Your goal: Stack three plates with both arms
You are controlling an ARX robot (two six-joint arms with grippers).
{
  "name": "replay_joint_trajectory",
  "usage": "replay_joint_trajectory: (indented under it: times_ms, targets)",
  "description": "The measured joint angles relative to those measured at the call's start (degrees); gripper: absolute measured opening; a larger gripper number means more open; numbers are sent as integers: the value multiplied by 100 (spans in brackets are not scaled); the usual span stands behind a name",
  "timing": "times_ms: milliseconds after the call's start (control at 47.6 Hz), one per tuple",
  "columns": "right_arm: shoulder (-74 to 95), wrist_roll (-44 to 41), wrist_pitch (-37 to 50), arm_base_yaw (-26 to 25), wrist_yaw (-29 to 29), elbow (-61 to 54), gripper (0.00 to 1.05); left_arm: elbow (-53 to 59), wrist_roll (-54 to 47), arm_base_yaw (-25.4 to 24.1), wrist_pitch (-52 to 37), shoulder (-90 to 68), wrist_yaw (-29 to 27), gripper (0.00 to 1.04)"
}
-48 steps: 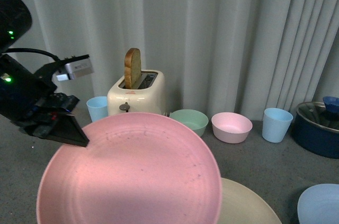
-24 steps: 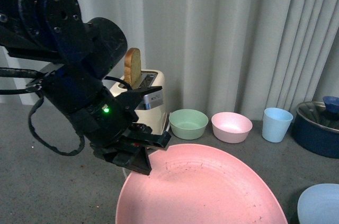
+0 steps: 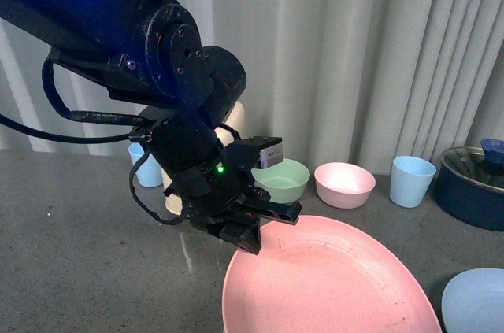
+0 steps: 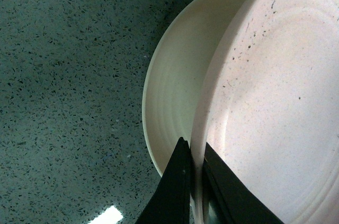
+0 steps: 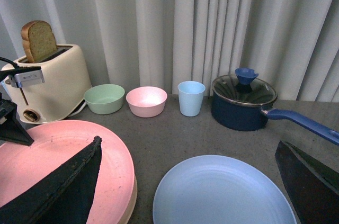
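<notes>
My left gripper (image 3: 246,232) is shut on the far left rim of the pink plate (image 3: 331,286). In the left wrist view its black fingers (image 4: 180,181) pinch that rim, one on each side, and the pink plate (image 4: 275,102) lies over the cream-beige plate (image 4: 172,86), slightly offset from it. The front view hides the cream plate. The light blue plate (image 5: 222,195) lies flat on the table to the right of that pair. Above it my right gripper (image 5: 188,143) hangs open and holds nothing. Under the pink plate (image 5: 53,150) a strip of cream plate rim (image 5: 132,198) shows.
Along the curtain stand a cream toaster (image 5: 50,83) with a slice of bread, a green bowl (image 5: 104,98), a pink bowl (image 5: 146,100), a light blue cup (image 5: 190,98) and a dark blue lidded pot (image 5: 243,102). Another blue cup (image 3: 146,169) sits behind the left arm.
My left arm has carried the pink plate to the right and lower. It now covers the cream plate, and the arm hides the toaster in the front view.
</notes>
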State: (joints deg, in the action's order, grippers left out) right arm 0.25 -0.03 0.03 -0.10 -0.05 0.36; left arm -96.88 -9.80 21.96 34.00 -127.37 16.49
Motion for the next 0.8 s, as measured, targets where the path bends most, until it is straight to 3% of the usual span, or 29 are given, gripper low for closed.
replay_joint_trajectory:
  times_ms: [798]
  targets:
    - [0,0,0,0,0,0,97,-391,-227,-90,85,-433,-232,4]
